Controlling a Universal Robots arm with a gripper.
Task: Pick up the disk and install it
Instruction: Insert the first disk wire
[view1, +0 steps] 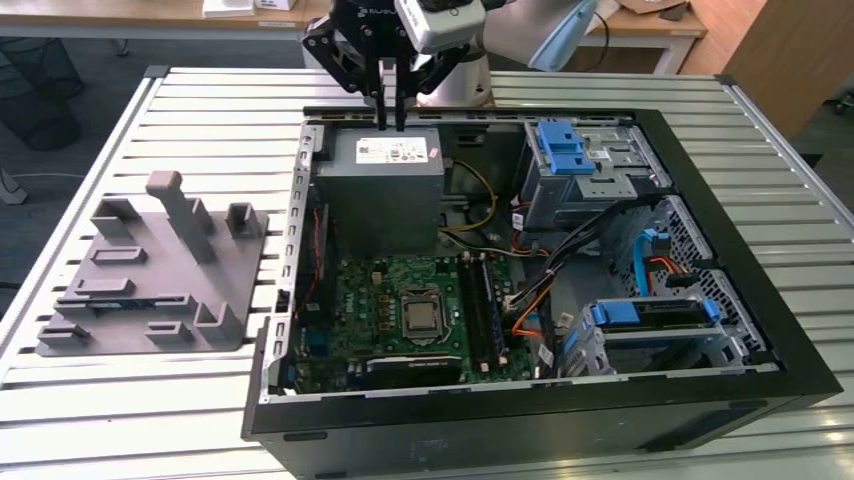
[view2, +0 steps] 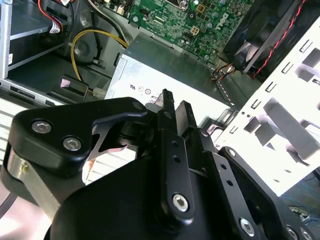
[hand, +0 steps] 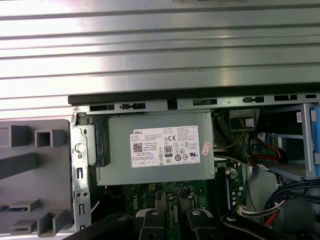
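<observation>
Fingers slightly apart, empty, above power supply; disk, apparently blue-railed slab, sits in cage.

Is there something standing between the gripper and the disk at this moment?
Nothing visible blocks the way from above. The gripper hangs over the power supply at one end of the open case; the disk sits in a bay toward the exterior view's right. Loose cables lie low between them.
</observation>
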